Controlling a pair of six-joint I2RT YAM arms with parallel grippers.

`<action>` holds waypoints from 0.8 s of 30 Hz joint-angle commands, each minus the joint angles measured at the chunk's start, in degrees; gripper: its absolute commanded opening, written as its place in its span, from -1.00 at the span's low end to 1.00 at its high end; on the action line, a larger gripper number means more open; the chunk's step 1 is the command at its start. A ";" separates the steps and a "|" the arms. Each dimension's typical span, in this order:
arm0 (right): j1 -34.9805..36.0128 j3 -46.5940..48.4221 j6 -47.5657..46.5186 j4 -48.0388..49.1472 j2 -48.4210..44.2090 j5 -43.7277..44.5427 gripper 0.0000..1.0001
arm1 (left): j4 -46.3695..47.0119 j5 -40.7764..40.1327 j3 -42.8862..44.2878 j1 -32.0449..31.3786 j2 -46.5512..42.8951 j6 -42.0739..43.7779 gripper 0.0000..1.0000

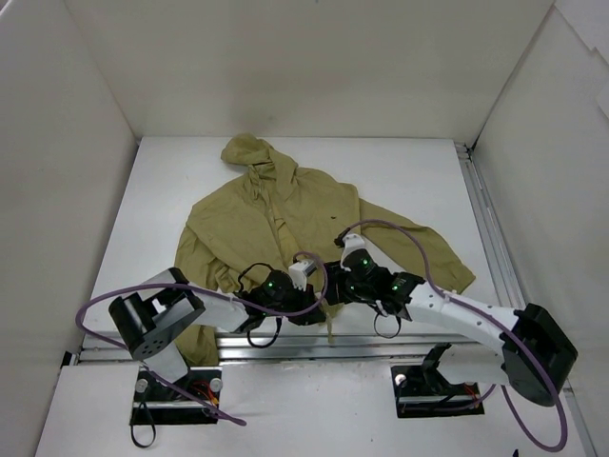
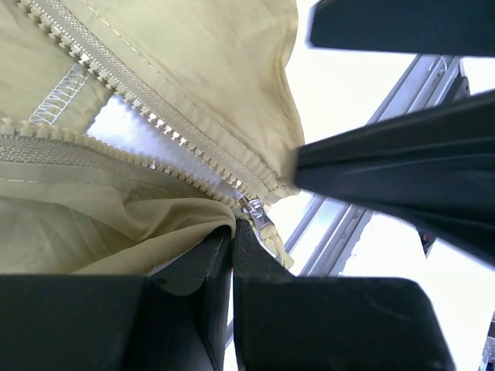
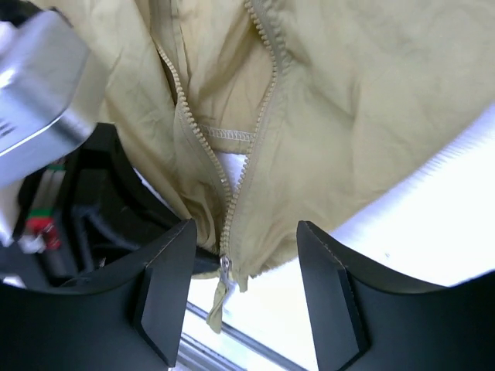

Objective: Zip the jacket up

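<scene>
The olive-khaki jacket lies flat on the white table, hood at the far end. Its front zipper is open, the two tooth rows apart, and they meet at the hem. The metal slider sits at the bottom with a fabric pull tab hanging below. My left gripper is shut on the hem fabric just left of the slider; its fingers press together. My right gripper is open, its fingers on either side of the slider and not touching it.
An aluminium rail runs along the table's near edge just below the hem, also in the wrist views. White walls enclose the table. Purple cables loop over the jacket's lower part.
</scene>
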 commanded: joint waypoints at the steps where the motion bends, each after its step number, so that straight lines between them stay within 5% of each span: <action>1: 0.58 2.03 -0.11 -2.29 -4.47 3.60 0.04 | -0.91 -0.92 1.66 -0.45 -0.19 -1.36 -1.00; 12: 5.14 -1.92 6.91 -9.32 -10.98 3.25 -0.31 | -0.56 -2.42 1.75 -0.45 0.69 -3.83 -1.00; 24: 12.53 -3.86 14.39 -9.41 -7.56 4.04 -0.27 | 0.75 -3.39 1.48 -0.45 0.86 -5.58 -1.00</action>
